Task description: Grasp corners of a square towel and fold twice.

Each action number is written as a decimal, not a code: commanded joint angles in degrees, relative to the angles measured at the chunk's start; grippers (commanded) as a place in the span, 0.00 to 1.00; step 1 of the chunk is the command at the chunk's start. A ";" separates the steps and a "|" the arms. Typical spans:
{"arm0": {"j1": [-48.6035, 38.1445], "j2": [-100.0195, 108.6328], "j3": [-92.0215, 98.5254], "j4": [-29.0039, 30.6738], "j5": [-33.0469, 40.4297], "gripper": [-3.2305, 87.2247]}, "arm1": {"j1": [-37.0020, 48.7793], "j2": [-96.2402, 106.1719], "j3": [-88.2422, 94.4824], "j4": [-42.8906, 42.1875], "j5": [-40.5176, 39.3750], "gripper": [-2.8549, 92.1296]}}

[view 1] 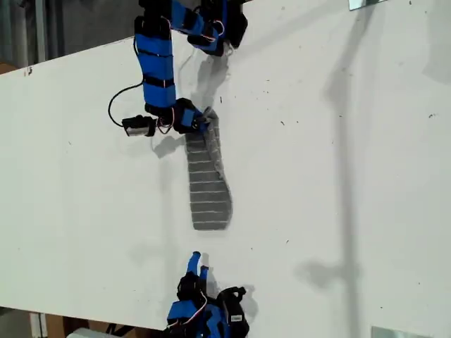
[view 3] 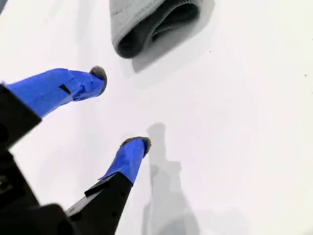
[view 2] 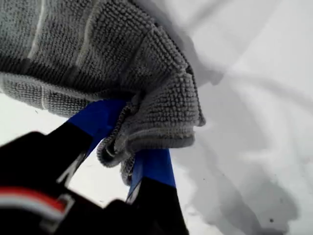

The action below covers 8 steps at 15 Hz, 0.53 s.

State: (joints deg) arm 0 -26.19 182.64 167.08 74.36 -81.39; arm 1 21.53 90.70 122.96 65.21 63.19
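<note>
While my first gripper pinches the folded towel at upper centre of the exterior view, my second gripper gapes empty below it.

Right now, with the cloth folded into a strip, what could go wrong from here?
My first gripper pinches only a bunched end of the towel, so the fabric could slip out as it pulls. My second gripper hangs open, apart from the towel's far end, so nothing anchors that end and the layers may drag or unfold.
</note>
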 commanded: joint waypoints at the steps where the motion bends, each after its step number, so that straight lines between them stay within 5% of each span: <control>1: 1.76 16.79 -0.35 10.11 -2.55 0.29 | -1.23 15.82 7.91 1.32 4.22 0.03; 4: 6.42 16.44 0.09 10.55 -7.73 0.28 | -5.01 32.87 14.77 5.36 10.46 0.03; 8: 1.41 16.44 5.36 4.48 -3.43 0.28 | -8.96 60.21 14.50 21.18 16.79 0.03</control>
State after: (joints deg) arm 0 -22.15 198.81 172.27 80.68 -86.31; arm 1 12.74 144.76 141.06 82.09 79.10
